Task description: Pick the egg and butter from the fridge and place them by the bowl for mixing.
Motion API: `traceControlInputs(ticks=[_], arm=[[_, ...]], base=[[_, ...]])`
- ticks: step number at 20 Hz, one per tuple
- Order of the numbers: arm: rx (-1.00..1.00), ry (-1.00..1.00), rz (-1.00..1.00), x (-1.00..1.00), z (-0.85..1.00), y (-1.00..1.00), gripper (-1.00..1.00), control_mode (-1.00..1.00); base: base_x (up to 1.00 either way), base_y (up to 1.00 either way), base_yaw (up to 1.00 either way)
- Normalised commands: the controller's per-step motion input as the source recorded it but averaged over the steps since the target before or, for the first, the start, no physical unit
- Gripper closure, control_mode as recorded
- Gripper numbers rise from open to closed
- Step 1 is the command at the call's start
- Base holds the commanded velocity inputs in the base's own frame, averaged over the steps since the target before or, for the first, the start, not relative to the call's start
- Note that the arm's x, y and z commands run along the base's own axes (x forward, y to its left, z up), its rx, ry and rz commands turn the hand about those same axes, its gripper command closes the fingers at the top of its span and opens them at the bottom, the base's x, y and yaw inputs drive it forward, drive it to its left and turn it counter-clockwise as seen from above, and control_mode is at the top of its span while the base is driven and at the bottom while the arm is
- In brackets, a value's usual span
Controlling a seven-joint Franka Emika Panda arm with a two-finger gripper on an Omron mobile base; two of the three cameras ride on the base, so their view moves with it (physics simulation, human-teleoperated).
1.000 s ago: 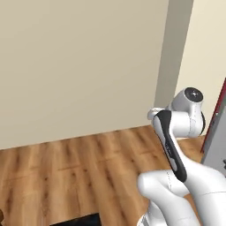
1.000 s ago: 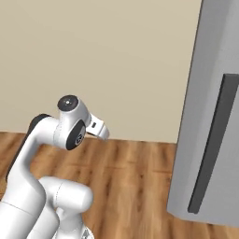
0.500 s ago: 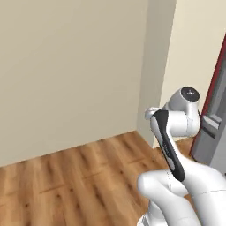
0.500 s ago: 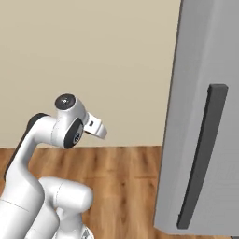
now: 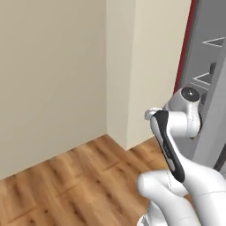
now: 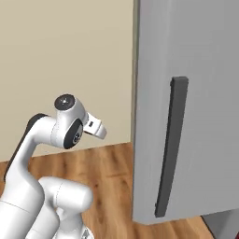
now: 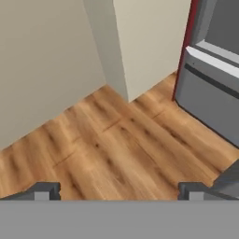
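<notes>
The fridge (image 5: 207, 79) stands open at the right of the left base view, with pale-edged shelves inside. Its grey door (image 6: 205, 70) with a dark vertical handle (image 6: 170, 144) takes up the right half of the right base view. In the hand view the fridge's grey bottom drawer (image 7: 210, 93) sits at the upper right. My gripper (image 7: 119, 193) is open, its fingertips (image 7: 46, 190) far apart over the wooden floor, with nothing between them. It is well short of the fridge. The egg, the butter and the bowl are out of view.
A beige wall with a jutting corner (image 5: 119, 75) stands left of the fridge, and the fridge's dark red edge (image 5: 185, 39) borders it. Wooden floor (image 7: 116, 140) spreads below. The open fridge door is close on the arm's right.
The whole picture has shifted as the base drove and turned. The fridge and its door now loom larger and nearer. The arm keeps the same folded pose.
</notes>
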Motion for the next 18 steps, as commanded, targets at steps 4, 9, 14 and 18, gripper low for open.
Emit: traceControlInputs(ticks=[4,9,14,18], arm=[[0.0,0.0,0.0,0.0,0.0,0.0,-1.0,1.0],[0.0,0.0,0.0,0.0,0.0,0.0,-1.0,1.0],[0.0,0.0,0.0,0.0,0.0,0.0,-1.0,1.0],[0.0,0.0,0.0,0.0,0.0,0.0,-1.0,1.0]], base=[[0.75,0.46,-0.2],[0.78,0.42,-0.22],[0.62,0.38,-0.49],[0.47,0.34,-0.65]])
